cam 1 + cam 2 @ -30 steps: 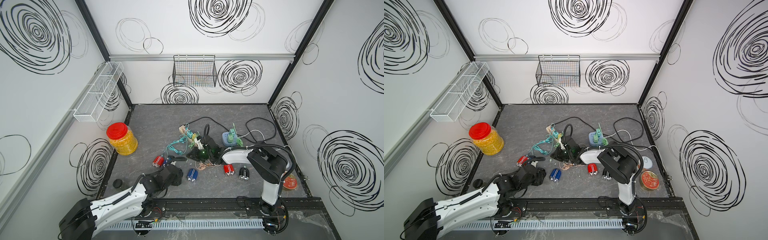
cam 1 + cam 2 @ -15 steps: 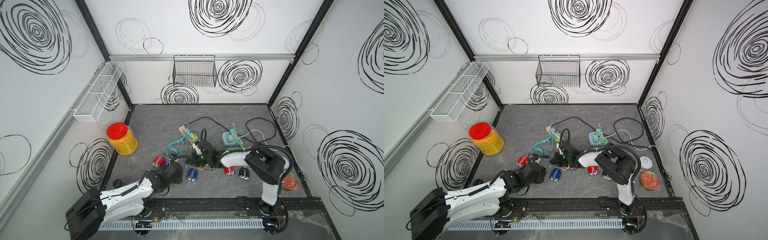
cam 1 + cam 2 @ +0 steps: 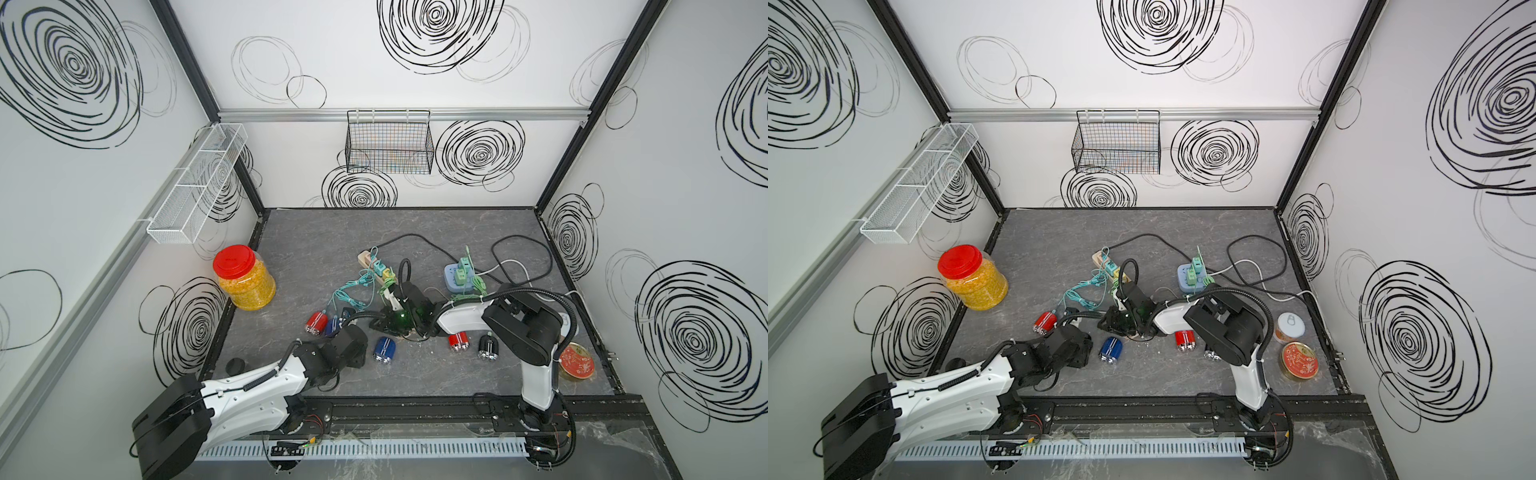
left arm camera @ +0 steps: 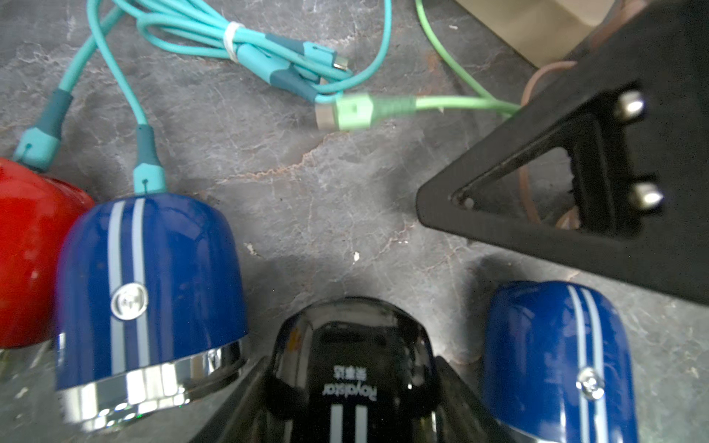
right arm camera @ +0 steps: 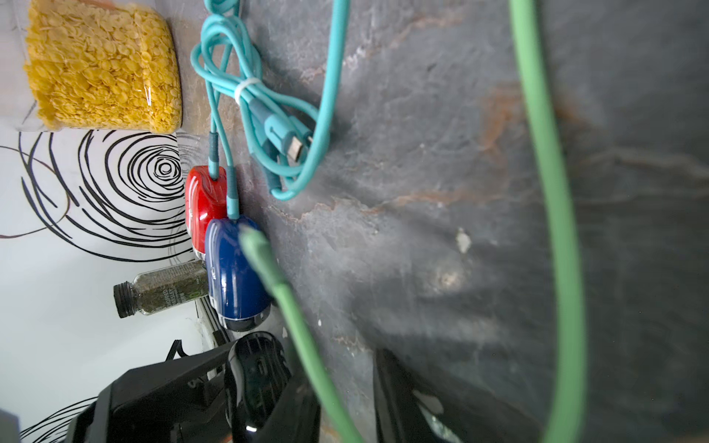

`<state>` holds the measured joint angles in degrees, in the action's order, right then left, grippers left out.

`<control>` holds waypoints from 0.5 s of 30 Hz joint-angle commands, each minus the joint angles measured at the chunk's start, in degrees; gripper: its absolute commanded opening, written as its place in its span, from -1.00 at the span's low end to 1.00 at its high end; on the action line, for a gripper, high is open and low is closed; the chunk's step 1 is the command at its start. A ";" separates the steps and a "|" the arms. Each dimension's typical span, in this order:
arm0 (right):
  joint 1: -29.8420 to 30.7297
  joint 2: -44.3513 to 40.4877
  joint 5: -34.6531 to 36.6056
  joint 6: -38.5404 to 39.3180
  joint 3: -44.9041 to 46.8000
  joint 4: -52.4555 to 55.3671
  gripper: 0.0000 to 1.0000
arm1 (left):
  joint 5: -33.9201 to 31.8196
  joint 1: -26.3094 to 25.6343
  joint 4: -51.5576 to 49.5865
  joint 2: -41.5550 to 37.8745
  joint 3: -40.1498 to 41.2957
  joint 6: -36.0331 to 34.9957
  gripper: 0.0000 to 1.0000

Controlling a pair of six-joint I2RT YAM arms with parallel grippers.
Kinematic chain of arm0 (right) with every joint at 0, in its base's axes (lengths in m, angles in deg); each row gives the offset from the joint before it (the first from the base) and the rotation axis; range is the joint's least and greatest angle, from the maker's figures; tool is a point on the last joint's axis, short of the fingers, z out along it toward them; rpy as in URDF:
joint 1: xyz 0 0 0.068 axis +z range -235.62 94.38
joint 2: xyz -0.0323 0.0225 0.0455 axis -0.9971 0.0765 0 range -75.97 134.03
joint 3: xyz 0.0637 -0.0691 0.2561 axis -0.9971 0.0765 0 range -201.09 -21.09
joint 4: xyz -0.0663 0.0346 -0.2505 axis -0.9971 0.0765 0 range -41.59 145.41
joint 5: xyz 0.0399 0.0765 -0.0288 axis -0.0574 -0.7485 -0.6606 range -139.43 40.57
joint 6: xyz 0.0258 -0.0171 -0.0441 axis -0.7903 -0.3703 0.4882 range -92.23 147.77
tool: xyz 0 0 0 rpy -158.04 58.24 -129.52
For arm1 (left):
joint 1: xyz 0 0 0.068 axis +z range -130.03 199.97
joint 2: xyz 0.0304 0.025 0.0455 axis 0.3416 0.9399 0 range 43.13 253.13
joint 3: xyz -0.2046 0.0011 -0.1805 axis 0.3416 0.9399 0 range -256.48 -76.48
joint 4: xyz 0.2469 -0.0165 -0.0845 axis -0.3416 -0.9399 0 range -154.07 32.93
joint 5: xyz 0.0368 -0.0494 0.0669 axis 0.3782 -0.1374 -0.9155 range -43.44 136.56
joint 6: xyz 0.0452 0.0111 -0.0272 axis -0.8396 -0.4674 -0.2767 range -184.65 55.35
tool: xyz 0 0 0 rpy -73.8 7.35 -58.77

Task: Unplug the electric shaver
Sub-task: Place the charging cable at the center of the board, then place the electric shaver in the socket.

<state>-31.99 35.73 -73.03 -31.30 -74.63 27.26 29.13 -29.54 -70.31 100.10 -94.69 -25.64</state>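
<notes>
Black shaver (image 4: 345, 337) sits clamped in the left gripper (image 4: 345, 399), green plug (image 4: 353, 111) lying free just ahead, cable (image 5: 303, 345) between the right gripper's (image 5: 341, 383) parted jaws

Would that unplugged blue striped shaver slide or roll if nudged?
Probably rolls: the blue shaver lies on its side and looks rounded. Its glossy shell likely slips when gripped. No cable shows in it, so nothing should tether it.
</notes>
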 commanded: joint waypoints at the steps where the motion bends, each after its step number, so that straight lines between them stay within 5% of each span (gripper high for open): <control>1: 0.41 -1.94 0.99 0.26 0.27 2.58 -0.39 | -1.73 -0.38 1.24 0.11 -1.21 0.01 0.27; 15: 0.17 -12.54 4.05 3.32 3.46 9.27 -0.36 | -0.76 -1.15 2.36 1.84 -1.38 0.11 0.37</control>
<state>-31.99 25.89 -70.65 -29.33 -72.25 33.47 28.95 -30.37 -69.61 101.50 -94.72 -25.64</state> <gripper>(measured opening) 0.318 0.684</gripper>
